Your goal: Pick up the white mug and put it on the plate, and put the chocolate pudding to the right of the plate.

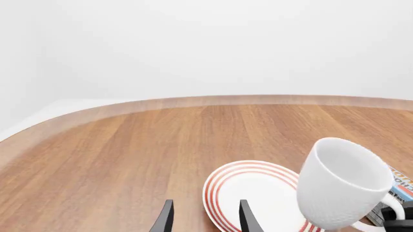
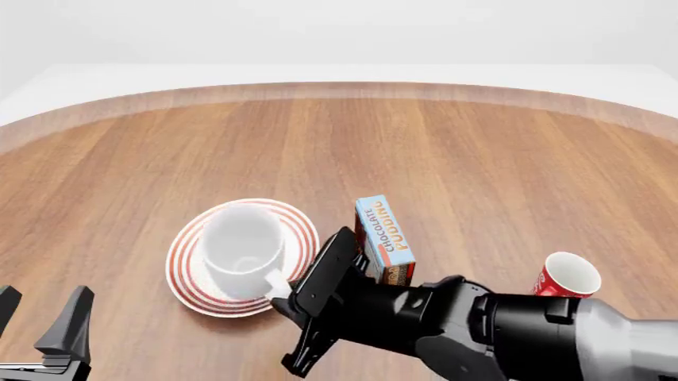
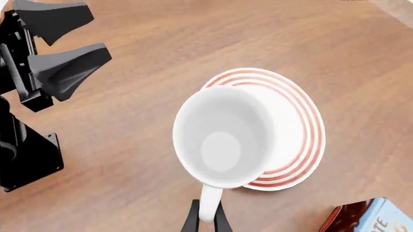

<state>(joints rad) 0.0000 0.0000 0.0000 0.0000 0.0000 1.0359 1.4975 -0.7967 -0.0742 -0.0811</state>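
The white mug [image 2: 244, 246] hangs tilted over the red-ringed plate [image 2: 300, 228], mouth up. My right gripper [image 2: 288, 295] is shut on its loop handle, seen closest in the right wrist view, where the fingers [image 3: 193, 220] pinch the handle below the mug [image 3: 223, 140] and plate [image 3: 303, 121]. I cannot tell if the mug's base touches the plate. The chocolate pudding [image 2: 383, 238] stands just right of the plate, partly behind the right arm. My left gripper [image 2: 37, 321] is open and empty near the front left, short of the plate [image 1: 252, 193] and mug [image 1: 339, 183].
A red mug with a white pattern [image 2: 567, 278] stands at the front right, beside the right arm. The table's curved far edge [image 2: 339, 89] runs across the back. The pudding [image 1: 401, 186] shows behind the mug in the left wrist view.
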